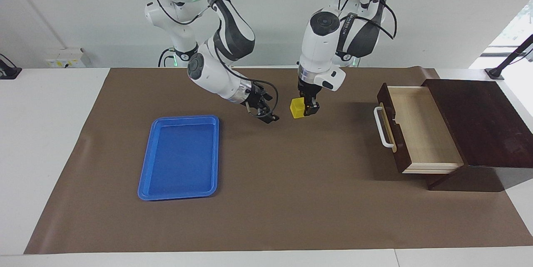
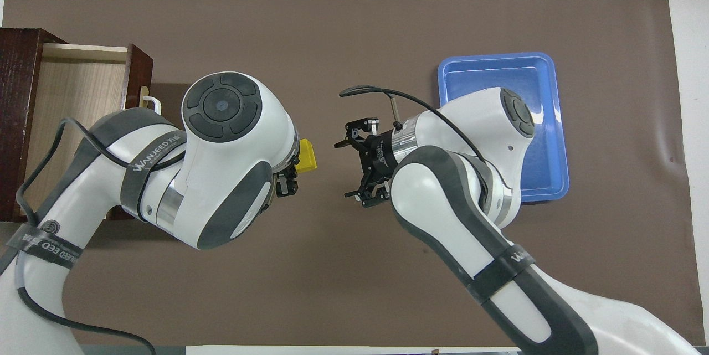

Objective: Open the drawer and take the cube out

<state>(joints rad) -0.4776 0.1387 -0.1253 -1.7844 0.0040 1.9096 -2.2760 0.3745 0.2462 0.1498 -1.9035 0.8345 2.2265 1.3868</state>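
The drawer (image 1: 420,129) of the dark brown box (image 1: 479,121) is pulled open at the left arm's end of the table. Its pale wood inside is bare, and it also shows in the overhead view (image 2: 72,94). My left gripper (image 1: 306,111) points down and is shut on the small yellow cube (image 1: 297,108) over the middle of the brown mat. In the overhead view the cube (image 2: 307,155) sticks out past the left gripper (image 2: 291,169). My right gripper (image 1: 268,116) is open and empty, a short gap from the cube, with its jaws turned toward it (image 2: 346,169).
An empty blue tray (image 1: 179,156) lies on the mat toward the right arm's end, partly covered by the right arm in the overhead view (image 2: 498,75). The drawer's white bar handle (image 1: 383,127) juts toward the mat's middle.
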